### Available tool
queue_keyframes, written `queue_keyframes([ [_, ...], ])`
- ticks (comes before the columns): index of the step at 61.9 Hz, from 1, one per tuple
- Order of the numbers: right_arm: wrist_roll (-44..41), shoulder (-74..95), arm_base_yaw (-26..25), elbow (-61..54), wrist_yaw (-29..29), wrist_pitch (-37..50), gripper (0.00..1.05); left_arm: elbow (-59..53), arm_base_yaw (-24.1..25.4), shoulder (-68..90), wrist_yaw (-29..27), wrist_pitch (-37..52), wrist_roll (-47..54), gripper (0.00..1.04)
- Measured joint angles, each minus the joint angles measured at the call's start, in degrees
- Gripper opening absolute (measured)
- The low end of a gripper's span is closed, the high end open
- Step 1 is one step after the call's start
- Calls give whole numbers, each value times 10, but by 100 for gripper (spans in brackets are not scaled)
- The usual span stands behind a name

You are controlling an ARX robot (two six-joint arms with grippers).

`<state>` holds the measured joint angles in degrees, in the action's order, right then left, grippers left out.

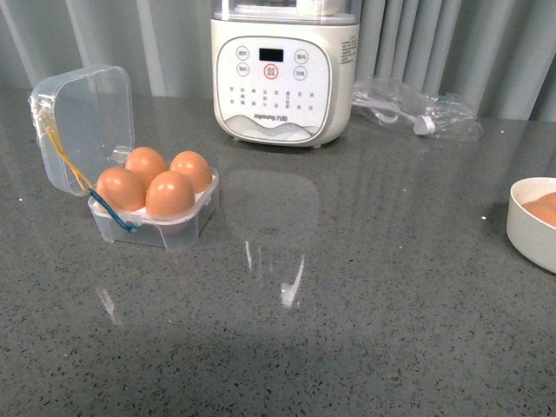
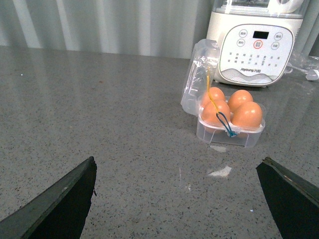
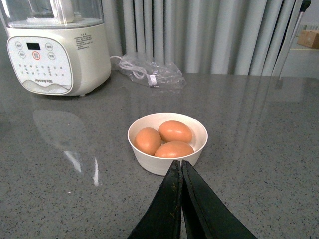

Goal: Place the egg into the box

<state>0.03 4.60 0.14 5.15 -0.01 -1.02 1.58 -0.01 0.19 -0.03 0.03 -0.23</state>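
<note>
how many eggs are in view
7. Four eggs fill the open box; three lie in the white bowl, which may hide more beneath.

Tool [image 3: 179,167], tips together, points at white bowl [image 3: 149,162] holding three eggs [image 3: 174,131].

The left gripper [image 2: 178,160] is spread wide. Its two dark fingers [image 2: 62,204] show only as wedge-shaped tips in the lower left and lower right corners of the left wrist frame, well apart and angled inward. The right gripper [image 3: 178,163] is closed, its dark fingers [image 3: 164,214] pressed flat together along their length, rising from the bottom centre of the right wrist frame to a narrow point.
</note>
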Motion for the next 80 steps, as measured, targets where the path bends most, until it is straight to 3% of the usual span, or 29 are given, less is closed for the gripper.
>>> queue_keyframes([
  [55, -1, -43, 0, -48, 0, 8, 3, 0, 0, 0, 0, 0, 0, 98],
  [75, 0, -43, 0, -48, 0, 8, 59, 0, 0, 0, 0, 0, 0, 98],
  [80, 0, -43, 0, -48, 0, 8, 78, 0, 0, 0, 0, 0, 0, 98],
])
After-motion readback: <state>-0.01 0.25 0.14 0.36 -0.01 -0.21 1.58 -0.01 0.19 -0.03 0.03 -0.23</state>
